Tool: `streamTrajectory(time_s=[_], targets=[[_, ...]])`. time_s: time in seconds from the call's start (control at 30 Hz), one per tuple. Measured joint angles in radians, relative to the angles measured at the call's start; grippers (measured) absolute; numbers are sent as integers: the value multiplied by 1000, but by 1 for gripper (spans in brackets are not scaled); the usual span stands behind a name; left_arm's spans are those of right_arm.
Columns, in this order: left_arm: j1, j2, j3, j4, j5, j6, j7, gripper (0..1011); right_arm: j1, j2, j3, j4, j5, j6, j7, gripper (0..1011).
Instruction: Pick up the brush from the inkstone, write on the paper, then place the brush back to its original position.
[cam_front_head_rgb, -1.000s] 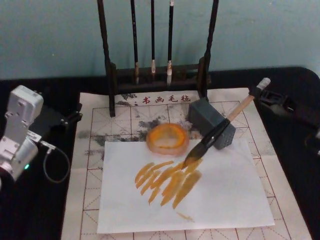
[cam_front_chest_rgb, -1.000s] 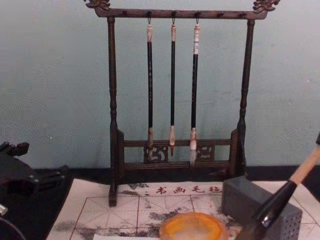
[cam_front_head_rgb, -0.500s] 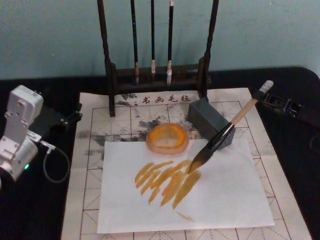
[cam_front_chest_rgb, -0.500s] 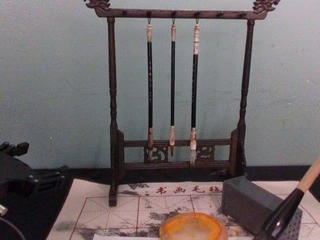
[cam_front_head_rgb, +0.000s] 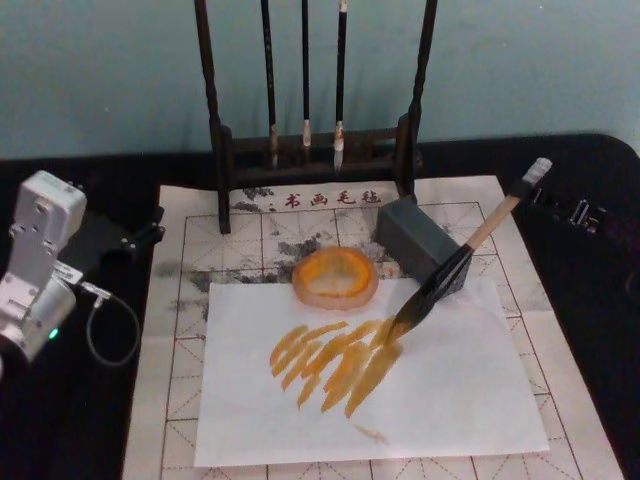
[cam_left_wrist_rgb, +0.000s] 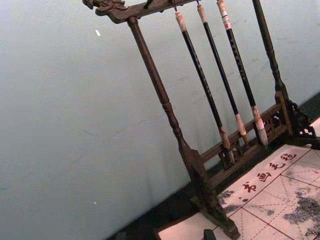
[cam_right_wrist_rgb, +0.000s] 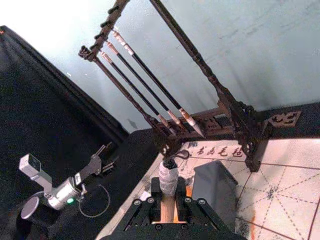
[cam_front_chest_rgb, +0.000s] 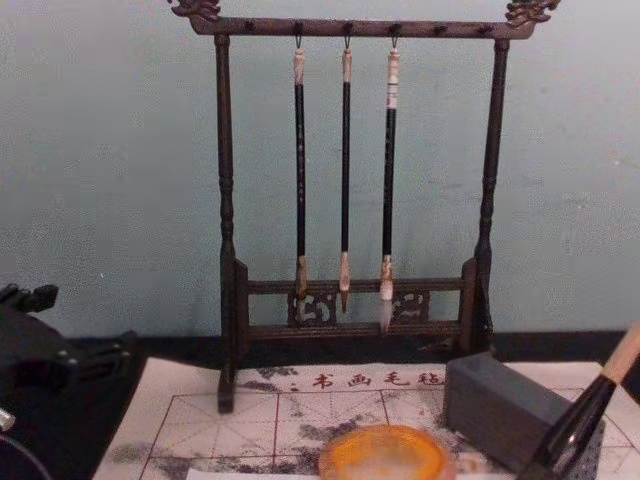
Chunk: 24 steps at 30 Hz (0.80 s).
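over the paper (cam_front_head_rgb: 450, 400), right jaws pinch the brush (cam_front_head_rgb: 466, 250) just below its corded end: likely light, stiff handle, soft wet tip. left arm (cam_front_head_rgb: 40, 250) parked left.

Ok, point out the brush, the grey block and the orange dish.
brush (cam_front_head_rgb: 450, 275): head view, black ferrule.
grey block (cam_front_head_rgb: 413, 234): head view, top face.
orange dish (cam_front_head_rgb: 300, 279): head view, left rim.
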<state>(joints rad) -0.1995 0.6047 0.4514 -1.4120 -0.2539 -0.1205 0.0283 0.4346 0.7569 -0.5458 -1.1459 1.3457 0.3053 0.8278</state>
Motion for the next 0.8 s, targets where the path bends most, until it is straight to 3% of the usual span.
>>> streamTrajectory(time_s=[0.5,0.8], targets=[[0,0,0,0,0,0,0,1001,-23,0,27,-25,-65,-86,13,191],[0,0,0,0,0,0,0,1001,-33,0,39,-40,-101,-110,28,191]])
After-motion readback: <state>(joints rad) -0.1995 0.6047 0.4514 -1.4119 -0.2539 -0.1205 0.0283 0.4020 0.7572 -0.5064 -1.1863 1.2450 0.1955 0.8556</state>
